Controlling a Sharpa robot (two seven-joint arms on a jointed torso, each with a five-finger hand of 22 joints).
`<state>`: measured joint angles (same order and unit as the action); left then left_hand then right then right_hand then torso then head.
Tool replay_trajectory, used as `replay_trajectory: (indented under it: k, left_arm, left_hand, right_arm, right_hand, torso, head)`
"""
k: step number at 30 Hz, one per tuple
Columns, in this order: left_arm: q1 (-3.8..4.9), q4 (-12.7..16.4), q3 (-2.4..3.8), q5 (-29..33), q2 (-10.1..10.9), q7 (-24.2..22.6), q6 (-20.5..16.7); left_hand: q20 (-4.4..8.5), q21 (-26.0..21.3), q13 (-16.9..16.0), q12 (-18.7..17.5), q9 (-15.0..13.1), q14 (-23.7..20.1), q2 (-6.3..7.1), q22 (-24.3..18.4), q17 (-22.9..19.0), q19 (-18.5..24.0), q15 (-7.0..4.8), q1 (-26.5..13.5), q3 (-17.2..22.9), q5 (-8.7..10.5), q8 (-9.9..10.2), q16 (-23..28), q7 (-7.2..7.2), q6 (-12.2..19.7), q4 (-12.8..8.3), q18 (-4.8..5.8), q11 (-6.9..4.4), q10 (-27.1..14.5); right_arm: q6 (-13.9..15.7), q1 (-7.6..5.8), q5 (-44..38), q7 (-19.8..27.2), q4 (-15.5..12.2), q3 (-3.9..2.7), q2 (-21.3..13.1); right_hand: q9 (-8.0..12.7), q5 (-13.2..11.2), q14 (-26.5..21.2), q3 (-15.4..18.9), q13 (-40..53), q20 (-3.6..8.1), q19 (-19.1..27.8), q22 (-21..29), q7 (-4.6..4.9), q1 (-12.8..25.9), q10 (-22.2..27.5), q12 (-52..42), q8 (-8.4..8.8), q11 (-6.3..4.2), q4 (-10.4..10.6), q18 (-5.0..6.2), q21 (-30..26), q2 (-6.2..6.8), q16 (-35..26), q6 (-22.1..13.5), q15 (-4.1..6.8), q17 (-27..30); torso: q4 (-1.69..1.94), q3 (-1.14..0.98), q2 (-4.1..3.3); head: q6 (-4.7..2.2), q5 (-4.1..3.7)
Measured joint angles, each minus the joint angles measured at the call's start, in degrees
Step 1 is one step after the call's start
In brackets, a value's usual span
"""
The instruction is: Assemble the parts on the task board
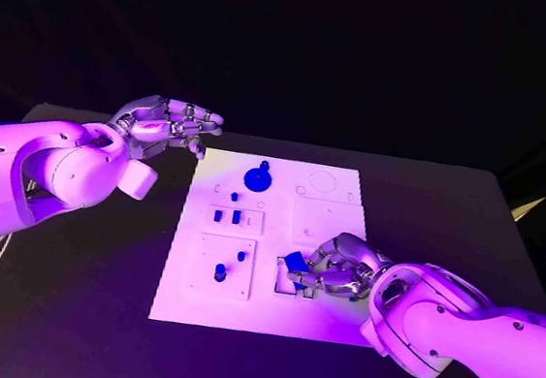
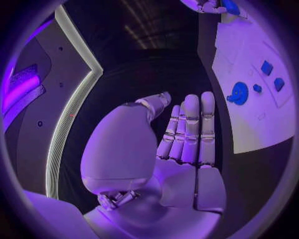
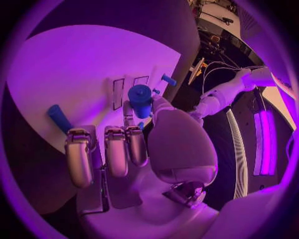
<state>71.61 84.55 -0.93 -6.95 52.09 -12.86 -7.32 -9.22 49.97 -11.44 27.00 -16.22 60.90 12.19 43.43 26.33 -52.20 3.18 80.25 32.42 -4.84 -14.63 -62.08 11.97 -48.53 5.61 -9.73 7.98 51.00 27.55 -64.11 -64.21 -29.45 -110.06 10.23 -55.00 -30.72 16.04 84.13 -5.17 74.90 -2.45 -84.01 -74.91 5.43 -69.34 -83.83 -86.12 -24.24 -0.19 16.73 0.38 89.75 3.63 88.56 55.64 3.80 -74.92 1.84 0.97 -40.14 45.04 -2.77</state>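
The white task board lies in the middle of the black table. A round blue gear sits at its far end, and small blue parts stand in the left-hand panels. My right hand hovers over the board's near right area, its thumb and a finger pinching a blue cylindrical part, also seen as the blue cylinder close over the board. My left hand hovers off the board's far left corner; its fingers lie together and hold nothing.
Another blue peg lies on the board just beyond my right hand's fingers. Two more blue parts stand in the near left panel. The gear and blue blocks lie to the side of my left hand. Black table surrounds the board.
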Motion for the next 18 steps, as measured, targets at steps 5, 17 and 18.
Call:
replay_trajectory:
  k: [5, 17, 18]
  left_arm:
    - [-0.01, 0.0, 0.0, 0.0, 0.0, 0.02, 0.03]
    - [-0.01, -0.01, -0.01, 0.0, 0.02, 0.05, 0.1]
    - [-0.01, -0.01, -0.01, 0.0, 0.02, 0.06, 0.1]
  left_hand:
    - [0.0, 0.0, 0.0, 0.0, 0.0, 0.0, 0.0, 0.0, 0.0, 0.0, 0.0, 0.0, 0.0, 0.0, 0.0, 0.0, 0.0, 0.0, 0.0, 0.0, 0.0, 0.0]
    - [0.0, 0.0, 0.09, 0.0, 0.0, 0.0, 0.0, -0.06, -0.01, 0.0, 0.0, 0.0, 0.0, 0.0, 0.0, 0.0, 0.0, 0.0, 0.0, 0.0, 0.0, 0.0]
    - [0.0, 0.0, 0.09, 0.0, 0.0, 0.0, 0.0, -0.07, -0.04, 0.0, 0.0, 0.0, 0.0, 0.0, 0.0, 0.0, 0.0, 0.0, 0.0, 0.0, 0.0, 0.0]
  right_arm:
    - [-0.74, 0.23, 0.62, -0.23, 0.69, 0.0, 0.74]
    - [-1.19, 0.29, 1.18, -0.88, 1.37, -0.15, 1.5]
    - [-1.19, 0.29, 1.2, -0.92, 1.41, -0.15, 1.55]
  right_hand:
    - [0.0, -0.3, 0.0, -0.09, 0.05, 0.15, 0.15, 0.0, 0.07, 0.36, 0.0, 0.0, 0.0, 0.0, -0.04, 0.0, 0.0, 0.07, 0.0, 0.08, 0.0, 0.0]
    - [-0.34, -0.96, -0.21, -0.11, 0.04, 0.41, 0.0, -0.01, 0.09, 2.53, -0.23, 0.0, -0.18, -0.21, -0.04, 0.0, 0.0, 0.71, -0.01, 0.5, 0.2, 0.0]
    - [-0.34, -1.09, -0.21, -0.11, 0.04, 0.41, 0.0, -0.03, 0.03, 2.8, -0.22, 0.0, -0.3, -0.21, -0.03, 0.0, 0.0, 0.69, -0.01, 0.55, 0.2, 0.0]
  torso:
    - [-0.03, 0.0, -0.02]
    - [-0.1, -0.07, -0.02]
    - [-0.09, -0.07, -0.02]
  head:
    - [0.23, -0.26]
    - [0.38, -0.17]
    - [0.39, -0.17]
